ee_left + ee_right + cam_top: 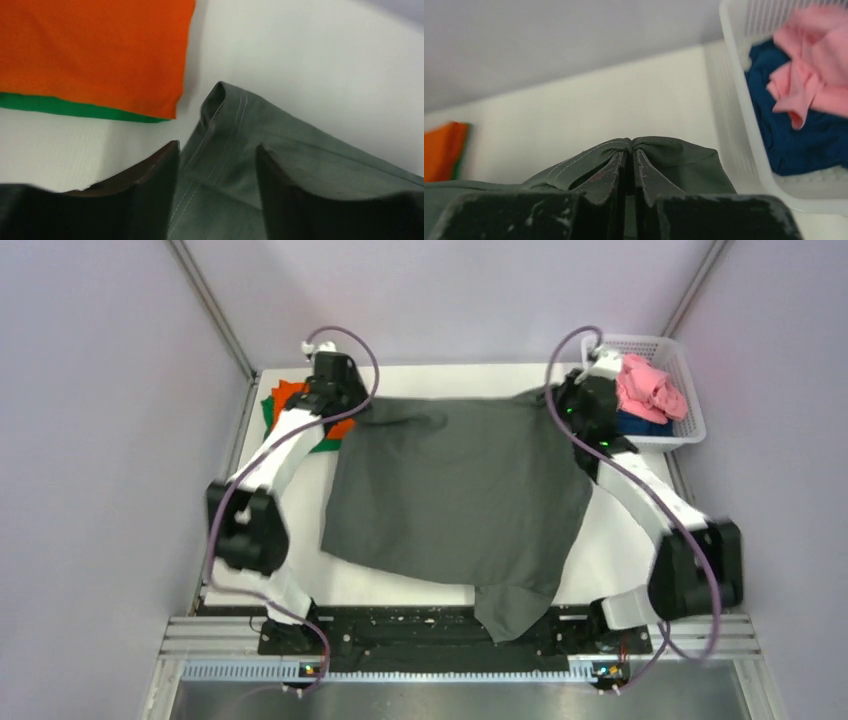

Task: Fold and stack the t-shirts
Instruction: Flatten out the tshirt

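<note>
Grey shirt [455, 495] lies spread on table [620, 540]: one corner just beside basket [694, 400], the opposite corner well away from basket, and a flap drooping over the table edge far from basket, by the arm bases

Right gripper [630, 155] is pressed together, pinching the grey hem at the corner next to basket, with cloth bunched between its fingers. Left gripper [215, 165] is spread at the corner farthest from basket; the hem lies between its fingers, unpinched, the hand well above the table

Orange shirt [95, 50] sits folded on green shirt [75, 106], a stack at the table end opposite basket, near the grey hem but apart from it. Pink shirt [650, 385] is crumpled on blue shirt [640, 425] inside basket

Judged step: laying the grey shirt flat, fold not begun; two shirts look done, two wait

Handling, judged: the shirt is soft, light and limp, so it sags and wrinkles wherever unsupported. A single-point grab would only bunch it. The matte weave is likely not slippery, and the stitched hem gives a thicker bite. Best hold is at hem corners, two at once, keeping the edge taut. The overhanging flap may drag the cloth askew
</note>
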